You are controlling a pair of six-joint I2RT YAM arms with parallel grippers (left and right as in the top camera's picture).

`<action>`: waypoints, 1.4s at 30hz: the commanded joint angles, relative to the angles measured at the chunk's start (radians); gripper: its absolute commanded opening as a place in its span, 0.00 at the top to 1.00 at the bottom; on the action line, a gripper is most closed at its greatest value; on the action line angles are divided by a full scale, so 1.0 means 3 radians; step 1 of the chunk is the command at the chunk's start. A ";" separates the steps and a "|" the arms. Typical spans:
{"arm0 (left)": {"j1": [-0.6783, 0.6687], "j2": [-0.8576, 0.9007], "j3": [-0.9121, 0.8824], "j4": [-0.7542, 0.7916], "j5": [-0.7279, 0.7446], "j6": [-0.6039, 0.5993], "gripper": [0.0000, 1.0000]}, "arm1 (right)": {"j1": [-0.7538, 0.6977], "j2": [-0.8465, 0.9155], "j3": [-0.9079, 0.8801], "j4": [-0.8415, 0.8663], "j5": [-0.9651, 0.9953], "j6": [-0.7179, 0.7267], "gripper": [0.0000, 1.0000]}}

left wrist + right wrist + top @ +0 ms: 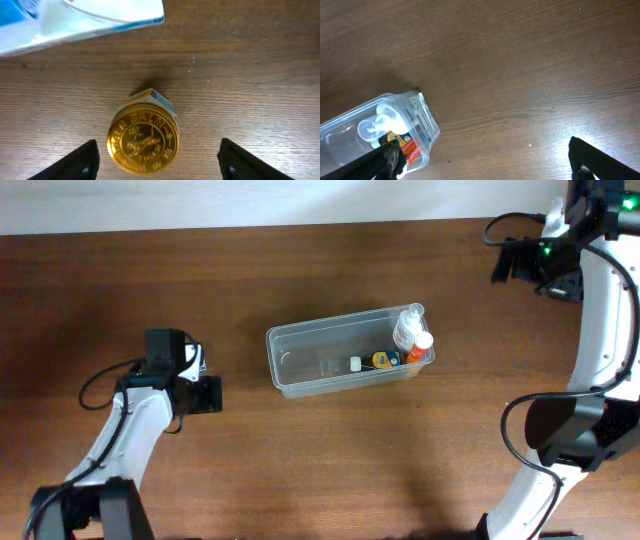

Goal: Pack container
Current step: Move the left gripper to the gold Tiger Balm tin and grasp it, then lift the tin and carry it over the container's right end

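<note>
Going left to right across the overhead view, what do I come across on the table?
You'd meet the left gripper, then the container, then the right gripper.

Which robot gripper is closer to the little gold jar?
Left. The left gripper straddles the gold jar, a finger on each side. The right gripper hangs far off, beyond the container's other end.
</note>
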 commanded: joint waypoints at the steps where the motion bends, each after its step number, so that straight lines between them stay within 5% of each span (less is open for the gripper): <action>1: 0.0020 0.0135 0.0071 0.0042 -0.0047 -0.0036 0.27 | -0.0006 -0.0093 0.0057 0.0008 -0.0015 0.0025 0.02; 20: 0.0020 0.0155 0.0071 0.0169 -0.0223 -0.0037 0.45 | -0.0006 -0.0093 0.0057 0.0008 -0.0017 0.0024 0.02; 27: 0.0020 0.0155 0.0071 0.0178 -0.0221 -0.0038 0.69 | -0.0006 -0.0093 0.0057 0.0008 -0.0015 0.0025 0.02; 42: 0.0019 0.0154 0.0692 -0.0209 0.0126 -0.0062 0.77 | -0.0006 -0.0093 0.0057 0.0008 -0.0015 0.0025 0.01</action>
